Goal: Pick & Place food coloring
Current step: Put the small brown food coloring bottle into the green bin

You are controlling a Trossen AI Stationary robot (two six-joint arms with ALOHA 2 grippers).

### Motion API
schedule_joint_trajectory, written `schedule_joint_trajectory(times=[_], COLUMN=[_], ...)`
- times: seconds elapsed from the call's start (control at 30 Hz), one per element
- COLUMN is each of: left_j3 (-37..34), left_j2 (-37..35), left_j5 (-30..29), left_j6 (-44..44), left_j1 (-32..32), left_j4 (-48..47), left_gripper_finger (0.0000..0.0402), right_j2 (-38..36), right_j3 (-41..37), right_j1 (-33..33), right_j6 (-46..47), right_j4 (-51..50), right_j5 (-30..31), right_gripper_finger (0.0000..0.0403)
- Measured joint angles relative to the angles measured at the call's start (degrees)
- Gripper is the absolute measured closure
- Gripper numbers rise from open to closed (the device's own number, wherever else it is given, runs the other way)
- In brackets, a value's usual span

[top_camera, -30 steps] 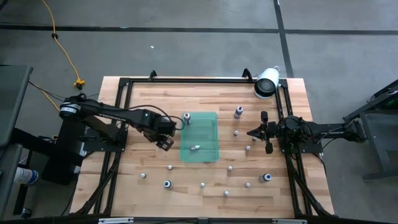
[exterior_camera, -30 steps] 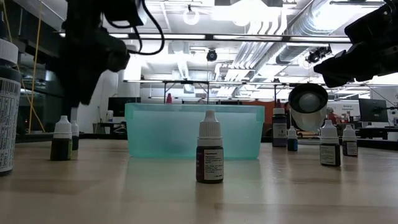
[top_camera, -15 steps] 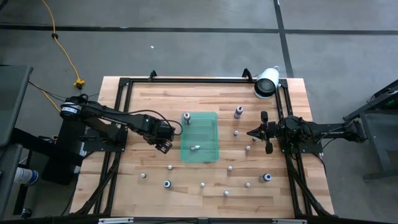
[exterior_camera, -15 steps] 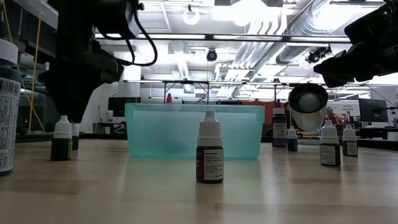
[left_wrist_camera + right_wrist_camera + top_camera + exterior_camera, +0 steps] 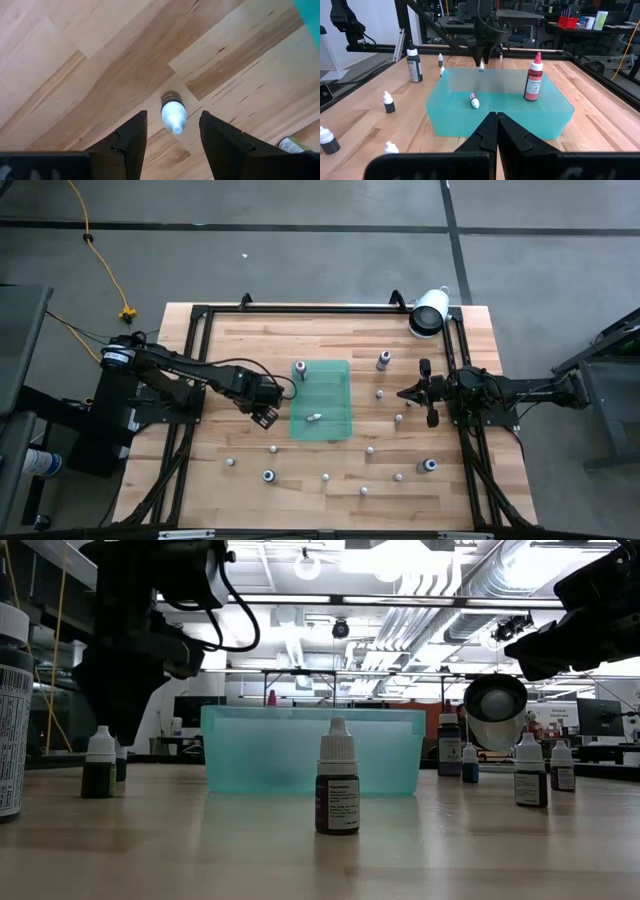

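The small food coloring bottles with white caps stand scattered over the pale wooden table, mostly in the lower half and the right part of the high view. Two are already inside the translucent green rectangular tray in the middle of the frame: a red upright bottle in its upper left corner, and a tiny bottle lying on its side near its lower part. So the task seems only at the beginning; more than ten bottles wait outside the tray.

The left gripper hangs just left of the tray with its fingers spread apart and holding nothing. In its wrist view one white-capped bottle stands on the wood between the two fingers, not touched; I judge this one is the next to be picked.

The right gripper waits at the right of the frame, fingers pressed together, empty.
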Motion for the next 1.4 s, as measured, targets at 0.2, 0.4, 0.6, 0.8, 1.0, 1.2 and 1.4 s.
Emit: schedule_joint_trajectory(times=[0.2, 0.4, 0.6, 0.8, 1.0, 1.2, 1.4], left_j3=[0.0, 0.0, 0.0, -0.1, 0.0, 0.0, 0.0], left_j2=[0.0, 0.0, 0.0, 1.0, 2.5, 3.7, 3.7], left_j5=[0.0, 0.0, 0.8, 1.9, 1.9, 1.9, 2.0], left_j6=[2.9, 6.4, 11.1, 13.3, 13.2, 13.1, 13.1], left_j1=[0.0, 0.0, 0.0, 0.0, 0.0, 0.0, 0.0], left_j4=[-0.1, -0.1, -0.1, -0.2, 1.3, 2.9, 2.2], left_gripper_finger=[0.0231, 0.0231, 0.0231, 0.0231, 0.0231, 0.0232, 0.0250], right_j2=[0.0, 0.0, 0.0, 0.0, 0.0, 0.0, 0.2], right_j3=[0.0, 0.0, 0.0, 0.0, 0.0, 0.0, 0.0], right_j1=[0.0, 0.0, 0.0, 0.0, 0.0, 0.0, 0.0], right_j6=[0.0, 0.0, 0.0, 0.0, 0.0, 0.0, 0.0], right_j4=[0.0, 0.0, 0.0, 0.0, 0.0, 0.0, -0.1], right_j5=[0.0, 0.0, 0.0, 0.0, 0.0, 0.0, 0.0], right_gripper_finger=[0.0402, 0.0402, 0.0402, 0.0402, 0.0402, 0.0402, 0.0402])
